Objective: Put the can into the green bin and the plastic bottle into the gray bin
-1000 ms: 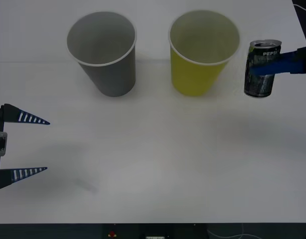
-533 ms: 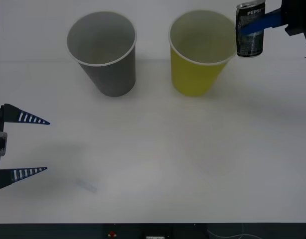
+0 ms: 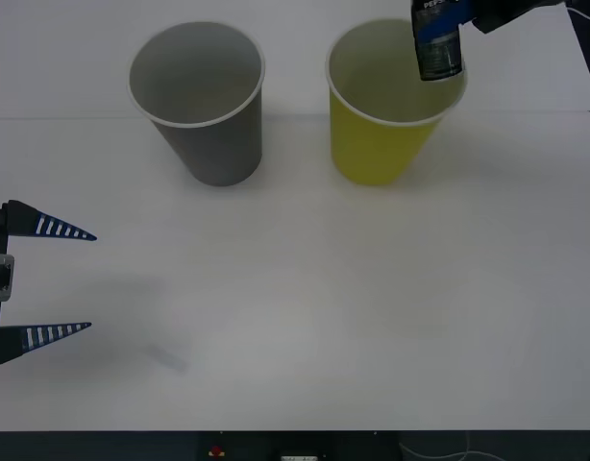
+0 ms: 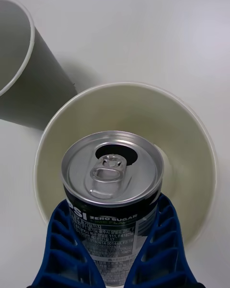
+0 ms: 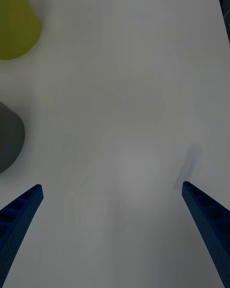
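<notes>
1. Can (image 4: 114, 173): opened, probably empty, so light; thin wall, slick, dents easily. Pinched by the sides in the right gripper (image 4: 115, 249), upright over the green bin (image 3: 383, 144).
2. Green bin: far right of the table (image 3: 305, 307), looks empty.
3. Gray bin (image 3: 204, 134): far left, contents unclear.
4. Left gripper (image 3: 45, 280): fingers spread, near left edge.

A: Front cam? 
B: High above the arms, looking fwd and down on the white table (image 3: 295, 317); both cups in shot.

A: Right wrist cam? 
B: Very close, staring straight down into the green bin (image 4: 191, 139), gray bin (image 4: 28, 86) at the edge.

A: Left wrist? 
B: Low over bare tabletop; both cups' sides at the frame edge, shared w/ front.
</notes>
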### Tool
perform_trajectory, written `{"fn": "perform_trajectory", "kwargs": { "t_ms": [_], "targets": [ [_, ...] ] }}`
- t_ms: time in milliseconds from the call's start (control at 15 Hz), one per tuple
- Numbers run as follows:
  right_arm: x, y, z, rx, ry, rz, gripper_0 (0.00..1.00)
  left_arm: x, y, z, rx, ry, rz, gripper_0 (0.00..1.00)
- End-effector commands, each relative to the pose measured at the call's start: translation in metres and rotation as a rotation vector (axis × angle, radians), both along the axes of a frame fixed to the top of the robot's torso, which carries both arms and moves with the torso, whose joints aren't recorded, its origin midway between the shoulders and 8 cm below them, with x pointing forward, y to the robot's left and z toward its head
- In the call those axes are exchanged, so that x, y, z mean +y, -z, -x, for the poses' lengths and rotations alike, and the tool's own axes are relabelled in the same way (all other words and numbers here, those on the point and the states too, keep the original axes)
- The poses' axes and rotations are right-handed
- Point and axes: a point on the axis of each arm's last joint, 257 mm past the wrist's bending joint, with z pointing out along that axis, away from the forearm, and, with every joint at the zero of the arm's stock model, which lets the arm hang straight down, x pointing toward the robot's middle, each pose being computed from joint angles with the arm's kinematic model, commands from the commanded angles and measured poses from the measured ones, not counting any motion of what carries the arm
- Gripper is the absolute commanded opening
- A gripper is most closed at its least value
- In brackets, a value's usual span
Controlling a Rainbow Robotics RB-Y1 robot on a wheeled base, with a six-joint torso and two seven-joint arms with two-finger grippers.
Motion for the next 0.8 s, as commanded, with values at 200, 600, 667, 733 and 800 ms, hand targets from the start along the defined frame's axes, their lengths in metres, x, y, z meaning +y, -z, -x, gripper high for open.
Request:
{"fn": "perform_trajectory", "kwargs": {
  "t_ms": [200, 600, 667, 733, 800],
  "targets": [
    [0.01, 0.007, 0.0, 0.014, -0.021, 0.01, 0.0, 0.0, 0.0, 0.0, 0.0, 0.0, 0.0, 1.0],
    [0.013, 0.005, 0.003, -0.006, -0.073, 0.021, 1.0, 0.0, 0.0, 0.0, 0.0, 0.0, 0.0, 1.0],
    [0.015, 0.005, 0.004, -0.006, -0.078, 0.019, 1.0, 0.0, 0.0, 0.0, 0.0, 0.0, 0.0, 1.0],
    [0.015, 0.003, 0.005, -0.005, -0.084, 0.012, 1.0, 0.0, 0.0, 0.0, 0.0, 0.0, 0.0, 1.0],
    [0.016, 0.001, 0.008, -0.007, -0.097, 0.005, 1.0, 0.0, 0.0, 0.0, 0.0, 0.0, 0.0, 1.0]
  ]
}}
